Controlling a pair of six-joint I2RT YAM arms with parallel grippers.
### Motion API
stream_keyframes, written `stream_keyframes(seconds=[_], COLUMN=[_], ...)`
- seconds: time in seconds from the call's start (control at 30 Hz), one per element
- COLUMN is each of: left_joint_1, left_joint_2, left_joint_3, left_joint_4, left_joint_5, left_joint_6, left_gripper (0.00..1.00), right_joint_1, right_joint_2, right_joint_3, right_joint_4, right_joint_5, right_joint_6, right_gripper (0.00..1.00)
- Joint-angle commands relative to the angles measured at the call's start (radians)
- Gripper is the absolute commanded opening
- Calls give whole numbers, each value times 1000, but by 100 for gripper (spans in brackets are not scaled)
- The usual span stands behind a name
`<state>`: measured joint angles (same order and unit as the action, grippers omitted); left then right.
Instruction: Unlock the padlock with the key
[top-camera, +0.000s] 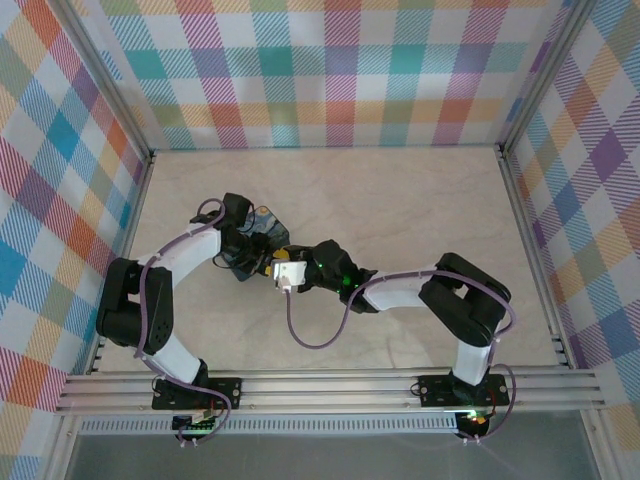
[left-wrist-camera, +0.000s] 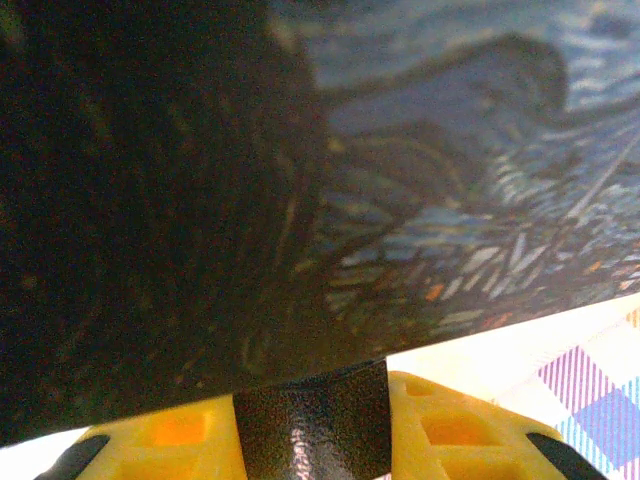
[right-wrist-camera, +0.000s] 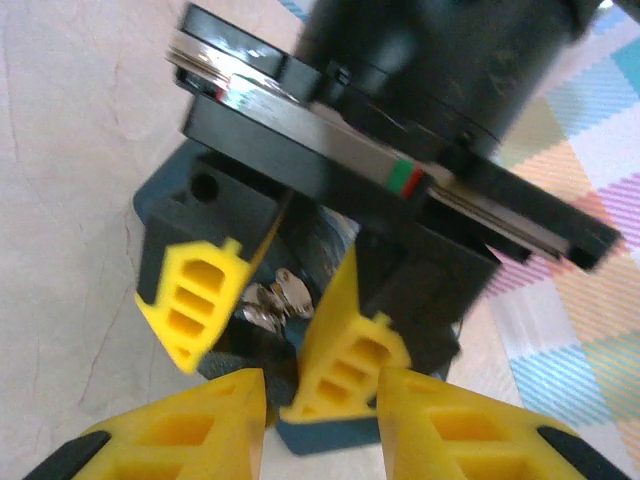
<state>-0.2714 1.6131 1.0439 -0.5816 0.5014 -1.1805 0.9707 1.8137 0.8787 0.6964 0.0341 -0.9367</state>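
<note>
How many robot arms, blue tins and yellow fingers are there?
robot arms: 2
blue tin: 1
yellow fingers: 4
total: 7

No text, label, brand, number or sign can be read on anything here
</note>
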Motion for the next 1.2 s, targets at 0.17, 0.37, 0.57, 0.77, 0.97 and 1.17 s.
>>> stream_keyframes(seconds=[0.17, 0.37, 0.57, 0.77, 0.97, 1.17], left_joint_1=[6, 7, 10, 12, 12, 12], left_joint_2=[31, 28, 24, 25, 24, 18], left_joint_3=[51, 50, 47, 48, 50, 49], left_joint_4=[-73, -72, -72, -70, -70, -71], left_joint_5=[75, 72, 68, 72, 74, 76], left_joint_6=[27, 27, 25, 24, 23, 24], left_gripper=[4, 4, 4, 4, 4, 4], right_joint_1=[-22, -58, -88, -88, -88, -93], right_joint_2=[41, 50, 44, 62, 91, 113], right_joint_3=[32, 40, 39, 49, 82, 100], right_joint_4=[15, 1, -21, -38, -56, -50], right_joint_5=[-123, -144, -182, -184, -181, -177], right_joint_6=[-73, -63, -75, -105, -141, -162], right_gripper=[32, 30, 29, 26, 24, 21])
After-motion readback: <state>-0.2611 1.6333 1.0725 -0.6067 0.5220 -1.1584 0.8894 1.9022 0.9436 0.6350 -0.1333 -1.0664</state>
